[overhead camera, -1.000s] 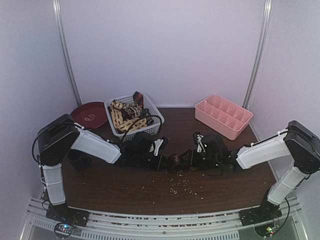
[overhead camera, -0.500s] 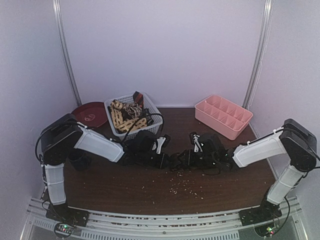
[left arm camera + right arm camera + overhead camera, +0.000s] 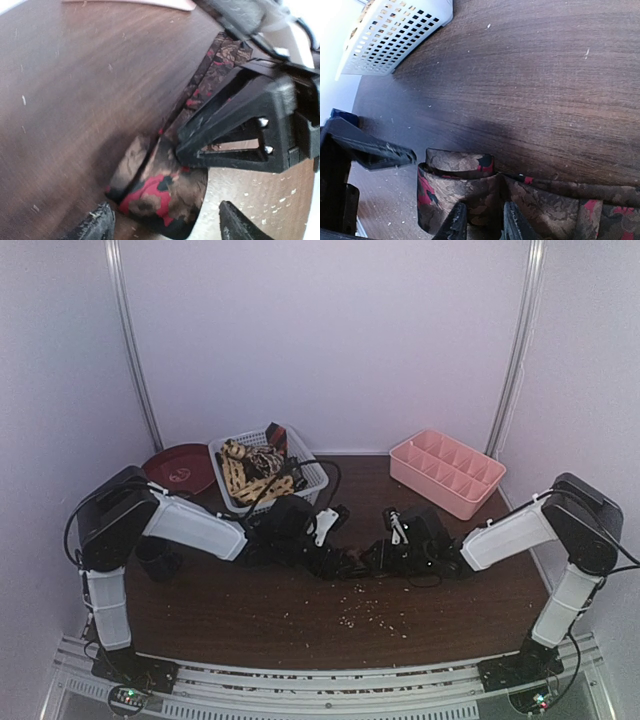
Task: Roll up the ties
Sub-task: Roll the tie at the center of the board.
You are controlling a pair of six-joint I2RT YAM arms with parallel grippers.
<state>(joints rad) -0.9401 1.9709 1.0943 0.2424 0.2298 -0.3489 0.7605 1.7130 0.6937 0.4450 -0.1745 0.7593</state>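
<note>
1. We see the dark brown red-flowered fabric necktie (image 3: 162, 197) lying near the middle of the dark wooden table (image 3: 230, 620), between the two arms. One end is wound into a loose roll, and the rest runs off flat under the right arm's jaws.
2. The left jaws stand wide. Their fingertips (image 3: 97, 226) sit one on each side of the roll, and as far as we can tell neither touches it.
3. The right jaws are narrow and pinched on the necktie. In the right wrist view their fingers (image 3: 456, 222) close on the fabric just where the roll meets the flat length.
4. The white left arm (image 3: 195, 525) reaches in from the left and the white right arm (image 3: 505, 535) from the right, so the two sets of jaws face each other across the roll.
5. Behind the left arm, a white lattice plastic basket (image 3: 312, 478) holds tan-and-cream patterned ties (image 3: 245, 472) mixed with darker ones.
6. A pink plastic divided tray (image 3: 440, 496) sits at the far right of the table.
7. A dark red round plate (image 3: 175, 468) lies just left of the basket.
8. Pale crumbs (image 3: 365, 612) are scattered on the table in front of the necktie.
</note>
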